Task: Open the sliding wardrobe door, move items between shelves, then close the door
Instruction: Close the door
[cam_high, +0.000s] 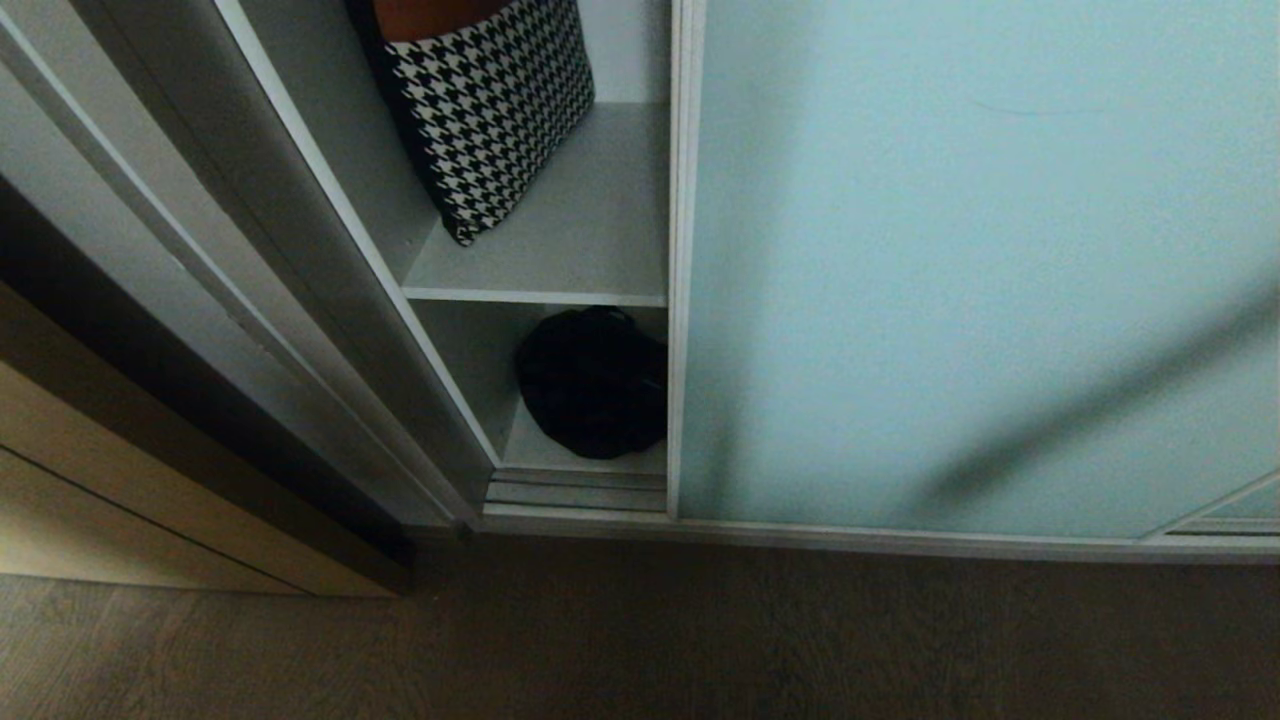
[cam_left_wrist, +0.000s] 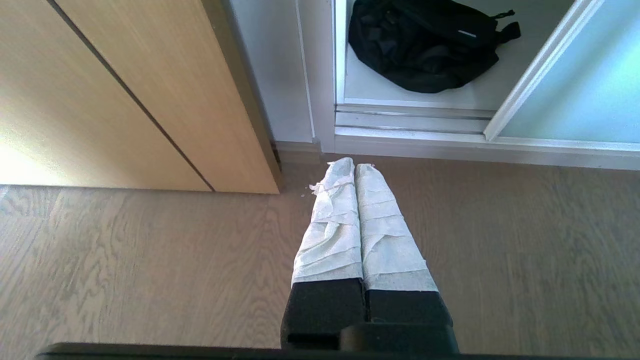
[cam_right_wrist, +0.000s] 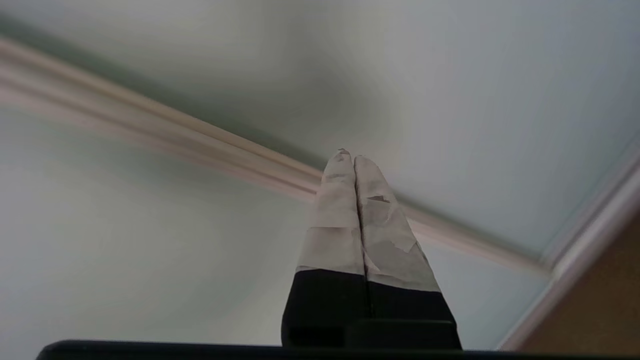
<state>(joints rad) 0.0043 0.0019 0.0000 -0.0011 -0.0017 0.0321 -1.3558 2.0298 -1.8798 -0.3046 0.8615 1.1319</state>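
Head view: brown wood floor (cam_high: 640, 640) meets a wardrobe. The frosted blue-green door (cam_high: 960, 260) covers the right, leaving a gap at left showing 2 shelves (cam_high: 590, 230).

Left wrist view: left gripper (cam_left_wrist: 355, 167) closed, empty, over floor.

Right wrist view: right gripper (cam_right_wrist: 352, 156) closed, empty, before the door's glass.

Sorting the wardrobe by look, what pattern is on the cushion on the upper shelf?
Black-and-white houndstooth on the cushion, clearest in the head view.

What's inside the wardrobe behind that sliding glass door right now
Through the open gap: a houndstooth cushion on the upper shelf and a black bag on the lower board. The sliding wardrobe door covers everything farther right.
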